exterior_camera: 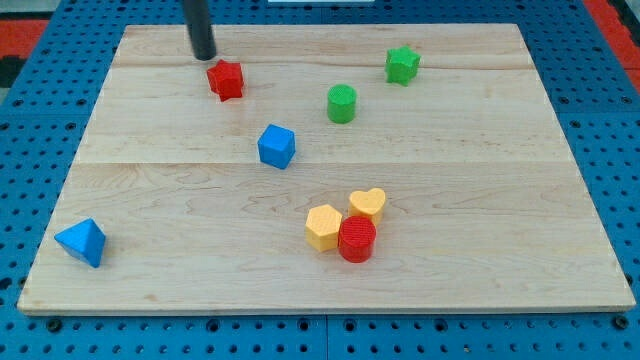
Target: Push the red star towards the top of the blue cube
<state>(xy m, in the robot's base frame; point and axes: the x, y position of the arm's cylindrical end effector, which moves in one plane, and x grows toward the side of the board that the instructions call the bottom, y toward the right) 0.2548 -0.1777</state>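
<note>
1. My tip (pixel 204 56) sits near the view's top left of the wooden board (pixel 480 190), just up-left of the red star (pixel 226 80), close but contact unclear.
2. Blue cube (pixel 276 146) lies below and right of the red star, apart from it.
3. Green cylinder (pixel 342 104) right of the star; green star (pixel 402 65) further up-right.
4. Yellow hexagon (pixel 323 226), yellow heart (pixel 367 205) and red cylinder (pixel 357 239) cluster together, touching, lower centre.
5. Blue pyramid-like block (pixel 81 242) alone at bottom left.
</note>
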